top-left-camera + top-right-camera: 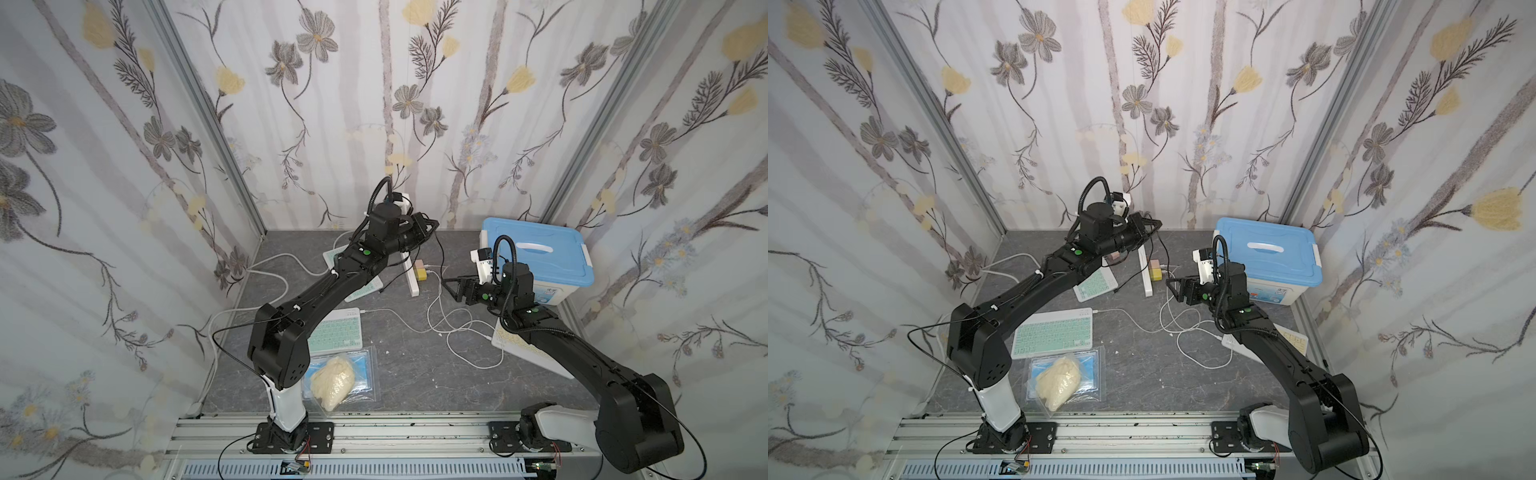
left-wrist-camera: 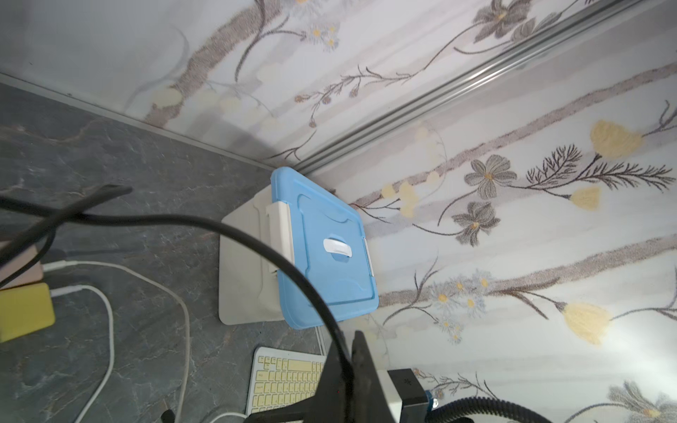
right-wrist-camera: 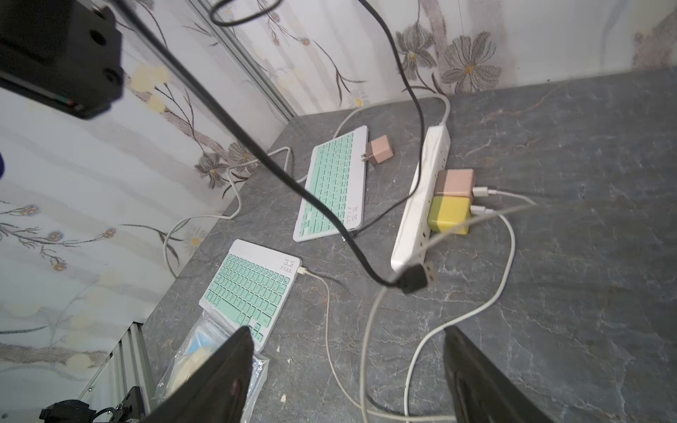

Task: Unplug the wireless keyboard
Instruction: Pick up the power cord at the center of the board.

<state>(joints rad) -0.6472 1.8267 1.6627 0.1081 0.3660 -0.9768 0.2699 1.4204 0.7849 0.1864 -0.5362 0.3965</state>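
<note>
Work surface: one grey table. At the front edge lies one clear bag holding a pale cream lump, resting on one blue packet. Keyboards: three. The near mint keyboard lies just behind the bag, with a white cable plugged into its corner. One yellow-keyed keyboard lies partly under the right arm. The far mint keyboard lies flat beside the one power strip. Chargers: three. A pink charger and a yellow charger sit in the strip, each with a white lead. A loose pink charger touches the far keyboard's edge. The right gripper hovers above the white leads, jaws spread wide and empty. The left gripper is raised above the strip's far end, jaws fully closed on the black cable. That cable runs down to the far keyboard's corner, and its plug hangs free. Far right corner: one bin with its blue lid on; its contents cannot be seen.
</note>
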